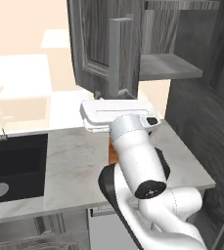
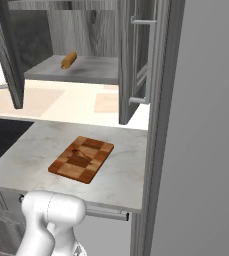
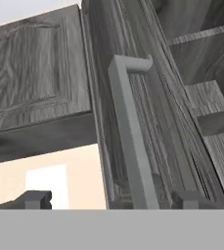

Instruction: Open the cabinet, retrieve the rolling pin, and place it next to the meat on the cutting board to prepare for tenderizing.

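My claw [image 3: 111, 200] sits at the door handle [image 3: 130, 136], its tips standing either side of the bar; I cannot tell whether they grip it. Below, the meat [image 2: 79, 155] waits on the cutting board [image 2: 81, 159] on the tabletop [image 2: 31, 145]. Beyond, the cabinet [image 2: 6, 55] stands open, with the rolling pin [image 2: 68, 60] on its shelf, not yet fetched.

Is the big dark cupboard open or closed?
Open. Both doors of the cabinet stand swung outward, so its shelf shows, with the rolling pin lying on it.
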